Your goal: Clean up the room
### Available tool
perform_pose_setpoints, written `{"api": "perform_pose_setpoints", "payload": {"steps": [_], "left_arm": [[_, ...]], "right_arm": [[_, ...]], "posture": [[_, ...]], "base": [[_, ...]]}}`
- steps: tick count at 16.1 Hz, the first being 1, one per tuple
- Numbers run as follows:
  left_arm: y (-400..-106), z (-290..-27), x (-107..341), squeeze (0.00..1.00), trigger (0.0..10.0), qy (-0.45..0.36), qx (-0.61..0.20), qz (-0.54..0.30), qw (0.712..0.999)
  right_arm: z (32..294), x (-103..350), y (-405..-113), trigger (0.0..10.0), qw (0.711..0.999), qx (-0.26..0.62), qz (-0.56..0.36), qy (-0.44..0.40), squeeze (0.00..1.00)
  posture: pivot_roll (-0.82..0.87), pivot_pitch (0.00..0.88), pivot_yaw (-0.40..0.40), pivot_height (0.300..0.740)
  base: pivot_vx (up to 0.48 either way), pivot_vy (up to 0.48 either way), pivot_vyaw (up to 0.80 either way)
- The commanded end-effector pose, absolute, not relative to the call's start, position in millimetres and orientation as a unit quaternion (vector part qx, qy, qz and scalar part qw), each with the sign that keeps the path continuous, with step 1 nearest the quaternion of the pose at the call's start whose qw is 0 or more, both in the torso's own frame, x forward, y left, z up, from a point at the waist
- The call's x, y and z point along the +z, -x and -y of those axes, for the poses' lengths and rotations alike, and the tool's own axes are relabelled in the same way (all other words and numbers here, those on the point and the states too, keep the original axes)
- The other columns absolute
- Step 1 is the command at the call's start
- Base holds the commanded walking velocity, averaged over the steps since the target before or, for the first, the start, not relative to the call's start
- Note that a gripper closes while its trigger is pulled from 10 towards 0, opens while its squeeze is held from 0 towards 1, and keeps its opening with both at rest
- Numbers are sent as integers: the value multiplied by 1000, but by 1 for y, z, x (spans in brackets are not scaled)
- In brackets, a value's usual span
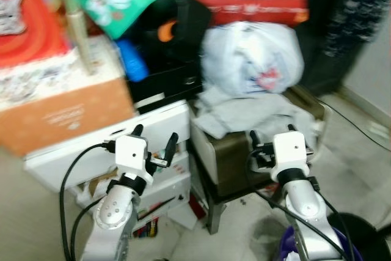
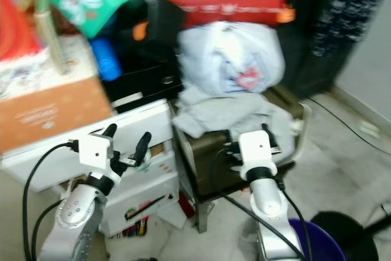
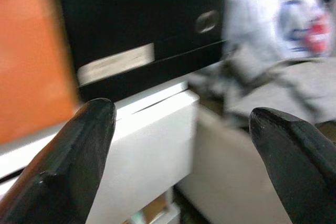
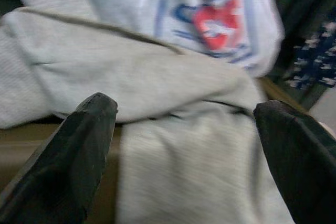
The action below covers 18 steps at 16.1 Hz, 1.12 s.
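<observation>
Grey crumpled cloth garment, one item, draped over a dark olive stool; I judge it the likely pick. It lies straight ahead of my right gripper, the nearer arm, long axis running side to side. Right fingers spread wide, holding nothing. Left gripper, likewise wide and empty, faces one white drawer unit. One white plastic bag sits behind the garment.

The two head views look forward and down from above both arms at a cluttered corner, blurred. The left wrist view faces a white drawer unit at close range; the right wrist view looks closely at grey cloth, shared with the head views.
</observation>
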<state>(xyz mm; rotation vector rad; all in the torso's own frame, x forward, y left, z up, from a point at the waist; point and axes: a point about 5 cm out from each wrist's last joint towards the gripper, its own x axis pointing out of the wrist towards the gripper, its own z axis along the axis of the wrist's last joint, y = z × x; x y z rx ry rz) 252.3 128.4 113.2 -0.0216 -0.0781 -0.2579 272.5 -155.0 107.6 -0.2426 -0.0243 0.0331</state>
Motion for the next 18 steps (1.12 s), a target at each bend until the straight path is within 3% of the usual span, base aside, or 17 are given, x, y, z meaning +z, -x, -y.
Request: {"api": "perform_pose_setpoints", "payload": {"steps": [1,6,14,18], "left_arm": [[-252,-129,115,0,10000,5,-124,38,992],[-252,-128,116,0,10000,1,-124,36,992],[-254,-127,116,0,10000,-1,-128,35,991],[-256,-128,116,0,10000,-1,-124,35,992]], "right_arm": [[151,105,-271,10000,993,23,7,117,0],[150,104,-272,10000,993,26,4,112,0],[148,102,-276,10000,994,29,2,107,0],[148,102,-277,10000,993,31,2,110,0]], "posture": [[-74,96,5,740],[-66,102,5,740],[-61,86,13,740],[-61,82,10,740]], "base": [[0,0,800],[0,0,723],[0,0,0],[0,-288,0]]}}
